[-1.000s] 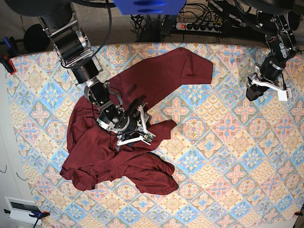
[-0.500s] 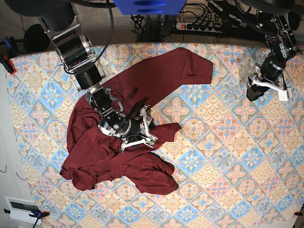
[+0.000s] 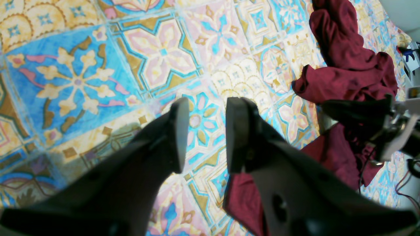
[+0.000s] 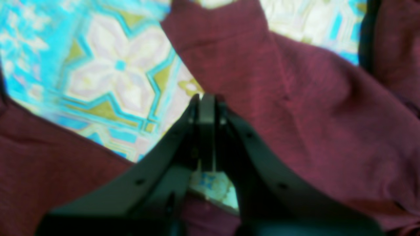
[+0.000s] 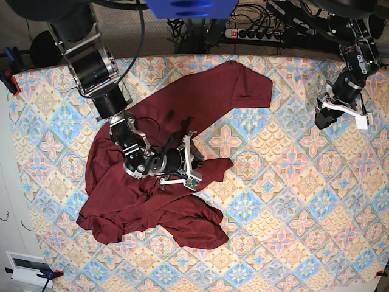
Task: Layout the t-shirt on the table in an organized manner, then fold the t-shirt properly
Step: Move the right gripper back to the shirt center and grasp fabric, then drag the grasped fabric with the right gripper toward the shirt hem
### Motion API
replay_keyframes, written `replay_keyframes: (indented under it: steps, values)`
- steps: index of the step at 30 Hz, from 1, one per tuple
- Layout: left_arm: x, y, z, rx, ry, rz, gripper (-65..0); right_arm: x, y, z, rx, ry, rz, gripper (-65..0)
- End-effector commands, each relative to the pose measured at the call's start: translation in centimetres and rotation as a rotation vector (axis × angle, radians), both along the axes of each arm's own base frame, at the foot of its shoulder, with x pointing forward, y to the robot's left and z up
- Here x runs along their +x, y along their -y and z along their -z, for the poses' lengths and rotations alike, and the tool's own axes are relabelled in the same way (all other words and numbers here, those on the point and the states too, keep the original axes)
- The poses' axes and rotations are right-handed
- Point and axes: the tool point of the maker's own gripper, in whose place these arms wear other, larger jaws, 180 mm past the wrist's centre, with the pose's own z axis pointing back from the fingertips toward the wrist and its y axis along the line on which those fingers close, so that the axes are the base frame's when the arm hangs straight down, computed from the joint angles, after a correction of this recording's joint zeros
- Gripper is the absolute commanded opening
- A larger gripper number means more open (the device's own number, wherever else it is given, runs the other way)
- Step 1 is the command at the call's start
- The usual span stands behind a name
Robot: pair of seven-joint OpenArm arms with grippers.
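**Shirt still bunched; laying-out barely begun**

Nearest in the right wrist view, the right tool (image 4: 206,108) has its jaws pressed together over a gap of bare desk (image 4: 108,75) between folds of the shirt (image 4: 321,108); no cloth shows between the tips, so it looks closed on nothing, though a pinch beneath them cannot be ruled out; in the base view that tool sits low over the shirt's middle, beside a flap that reaches toward the desk's centre.

Around it the shirt lies crumpled on the left half of the desk in the base view, a thick rumpled mass toward the front edge and one broader, flatter part stretching to the far edge; sleeves and hem cannot be told apart.

Farthest off, the left tool (image 3: 205,134) hangs above bare desk near the far right corner in the base view, well apart from the shirt, jaws partly open and holding nothing.

By this showing nothing is spread flat yet; the whole layout remains, and every fold after it.
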Motion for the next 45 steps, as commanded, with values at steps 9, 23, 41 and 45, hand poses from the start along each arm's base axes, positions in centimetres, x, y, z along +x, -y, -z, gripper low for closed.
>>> replay_keyframes:
  steps: [9,23,41,45]
  values:
    - [0.5,-0.2,-1.2,0.014,0.039,0.006,-45.6,4.9,1.1,-6.4,0.105,0.147,0.087,-63.7]
    - [0.5,-0.2,-1.2,0.014,0.039,0.006,-45.6,4.6,1.5,-5.5,0.063,0.11,0.092,-24.8]
    - [0.5,-0.2,-1.2,0.014,0.039,0.006,-45.6,3.5,3.5,-0.5,0.069,-0.023,0.167,-27.6]
    - [0.5,-0.2,-1.2,0.014,0.039,0.006,-45.6,3.6,3.3,-0.8,0.07,-0.014,0.162,-41.3]
